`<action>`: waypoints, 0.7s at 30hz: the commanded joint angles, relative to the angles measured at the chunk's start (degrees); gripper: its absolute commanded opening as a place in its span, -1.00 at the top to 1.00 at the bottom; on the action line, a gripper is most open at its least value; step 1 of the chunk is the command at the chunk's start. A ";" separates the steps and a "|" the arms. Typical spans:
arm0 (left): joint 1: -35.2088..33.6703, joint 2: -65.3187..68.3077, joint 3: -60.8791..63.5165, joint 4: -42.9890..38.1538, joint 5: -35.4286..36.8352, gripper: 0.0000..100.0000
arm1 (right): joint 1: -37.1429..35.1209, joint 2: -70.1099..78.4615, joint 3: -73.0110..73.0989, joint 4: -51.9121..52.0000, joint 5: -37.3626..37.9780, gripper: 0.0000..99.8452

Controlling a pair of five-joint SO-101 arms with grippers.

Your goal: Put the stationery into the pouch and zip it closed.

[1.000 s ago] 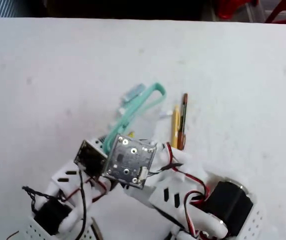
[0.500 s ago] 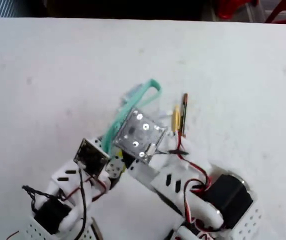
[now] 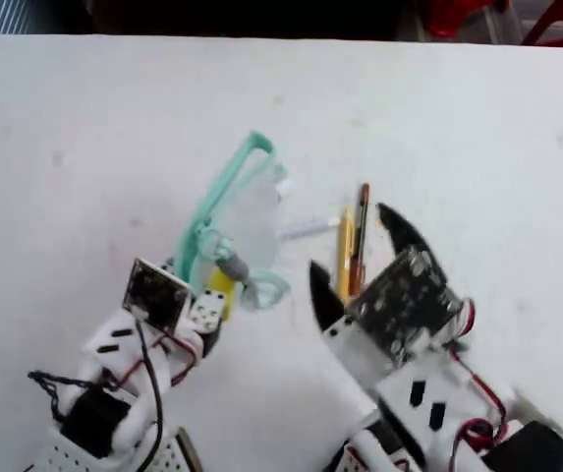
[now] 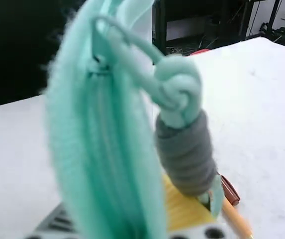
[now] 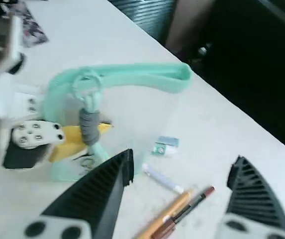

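Mint pouch point(image 3: 237, 211) is clamped in our left fingers point(image 3: 207, 311), our right fingers point(image 3: 399, 232) spread wide and empty above two pencils point(image 3: 352, 246) loose at frame centre, so packing and zipping remain.

Clear mint-trimmed pouch point(image 3: 252, 216) upright; yellow pencil point(image 3: 345, 251), brown pencil point(image 3: 362, 236) flat alongside.

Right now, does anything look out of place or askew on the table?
Yes. The pouch is tipped up on its edge, gripped by the left hand, not lying flat. Two pencils and a small white pen lie loose on the table beside it, outside the pouch.
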 commanded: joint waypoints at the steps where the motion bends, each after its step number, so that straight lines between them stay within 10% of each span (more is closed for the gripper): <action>1: -1.36 -0.92 -9.23 4.13 0.70 0.95 | 7.69 6.90 -1.05 0.13 -0.62 0.51; 9: -6.81 -0.92 -24.79 14.77 -2.20 0.95 | 16.31 24.22 -1.05 -3.82 -8.79 0.54; 21: -10.33 -0.92 -16.88 14.59 -4.40 0.95 | 26.24 57.63 -1.49 -17.54 -12.13 0.54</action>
